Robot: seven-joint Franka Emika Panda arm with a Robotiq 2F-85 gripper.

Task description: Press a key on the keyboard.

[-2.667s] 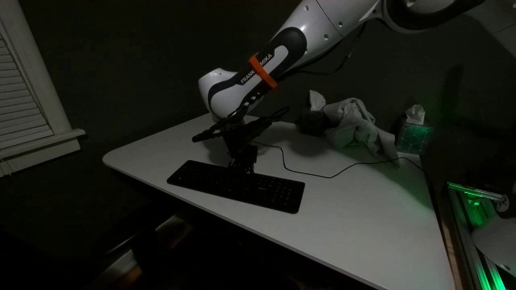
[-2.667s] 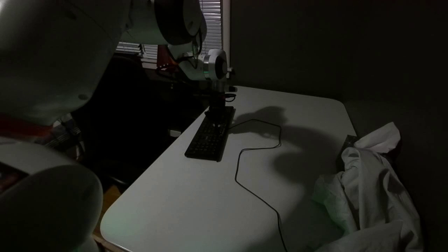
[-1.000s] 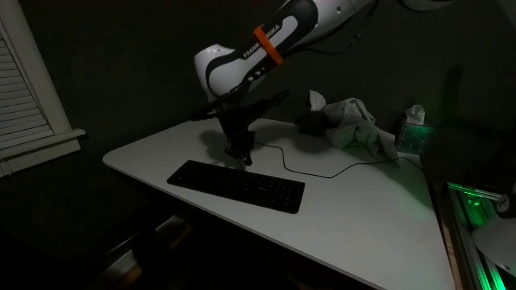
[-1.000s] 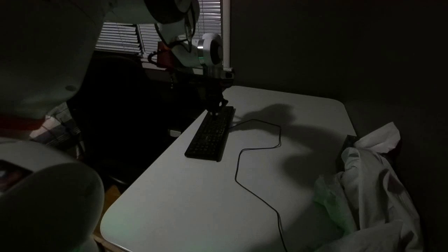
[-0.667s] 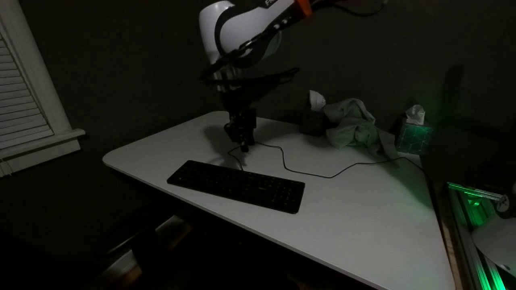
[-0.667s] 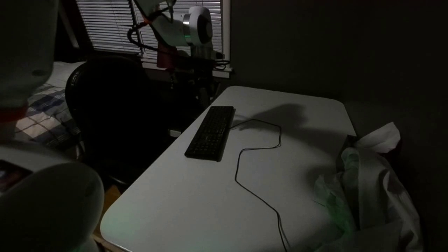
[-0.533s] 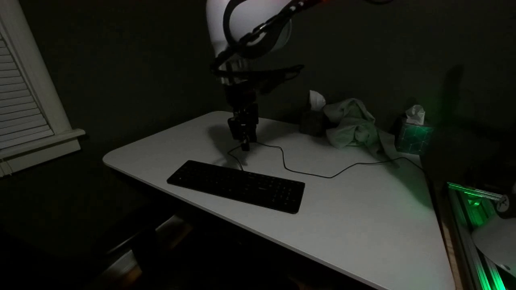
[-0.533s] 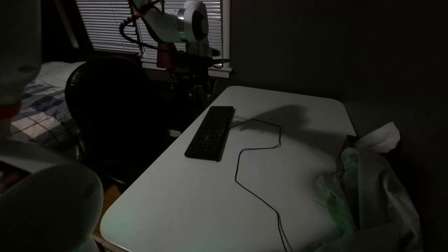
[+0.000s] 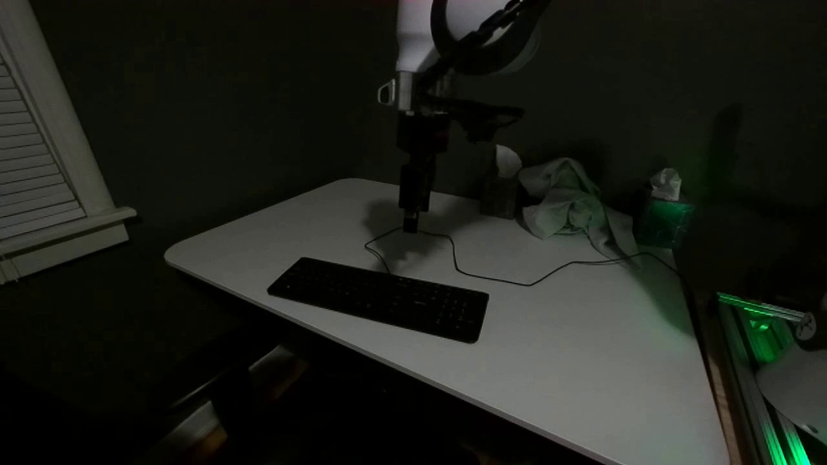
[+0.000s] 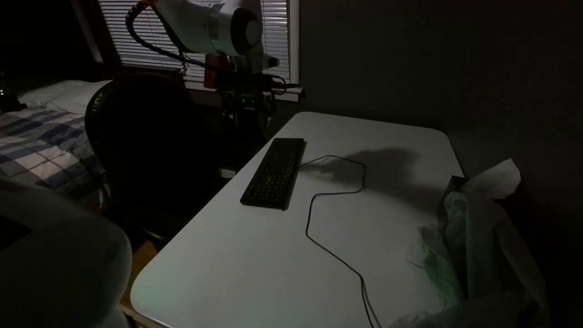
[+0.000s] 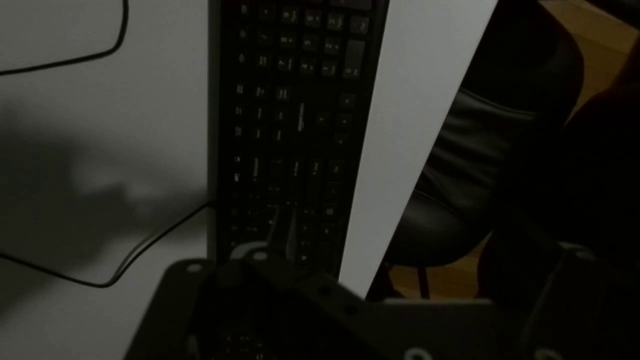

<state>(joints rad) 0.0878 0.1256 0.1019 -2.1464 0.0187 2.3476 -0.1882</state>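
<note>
The keyboard [image 9: 381,297] is long, flat and black, and lies on the white table close to its edge. Its rows of dark keys also show in an exterior view [image 10: 273,175] and fill the middle of the wrist view [image 11: 282,115]. High above it, touching nothing, hangs my gripper [image 10: 252,119]. In the wrist view the jaws stand wide apart with nothing between them. One dark finger [image 11: 283,232] overlaps the lower keys from the camera's angle; the opposite one is a dim shape at the right. Some lower keys are hidden behind the gripper.
A thin cable [image 9: 491,278] winds from the keyboard across the table [image 9: 568,361]. Grey cloth [image 9: 562,194] lies beside a dark tissue box [image 9: 499,197] at the back. Another tissue box [image 9: 664,223] stands in green light. A black chair [image 10: 145,132] is against the table's edge.
My gripper was down at the keyboard's far edge; it has risen well above it. The arm has swung back and turned, and the jaws have spread. The keyboard lies where it was.
</note>
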